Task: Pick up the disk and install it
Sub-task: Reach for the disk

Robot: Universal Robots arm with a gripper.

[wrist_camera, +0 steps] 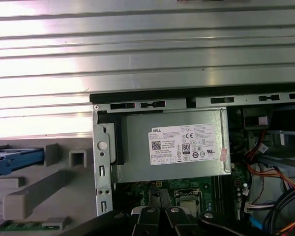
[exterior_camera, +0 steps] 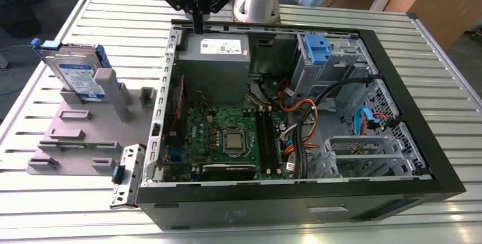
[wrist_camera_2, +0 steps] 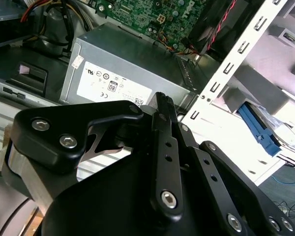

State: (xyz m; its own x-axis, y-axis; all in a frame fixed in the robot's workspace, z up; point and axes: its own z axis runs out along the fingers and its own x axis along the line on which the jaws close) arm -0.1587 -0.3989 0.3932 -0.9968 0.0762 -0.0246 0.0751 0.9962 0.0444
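While the gripper (exterior_camera: pixel 197 25) is hanging over the case (exterior_camera: pixel 301 207) at its far wall in the exterior view, jaws pinched together on nothing, the disk (exterior_camera: pixel 78 77) is resting propped on the fixture (exterior_camera: pixel 75 136) at that view's left. In the second wrist view its blue carrier (wrist_camera_2: pixel 260 130) is lying outside the case. In the first wrist view the blue carrier (wrist_camera: pixel 14 161) is doing likewise. We are judging that this reach needs the jaws opened wide and squared to it.

The arm (exterior_camera: pixel 258 2) is seen at the far side of the scene, its grey joints bent toward the exterior view's left. The black pincer (exterior_camera: pixel 198 27) is hung straight down from the wrist. Its fingers (wrist_camera_2: pixel 162 105) are pressed together with nothing held between them. The black linkage bars (wrist_camera: pixel 148 220) are drawn in side by side.
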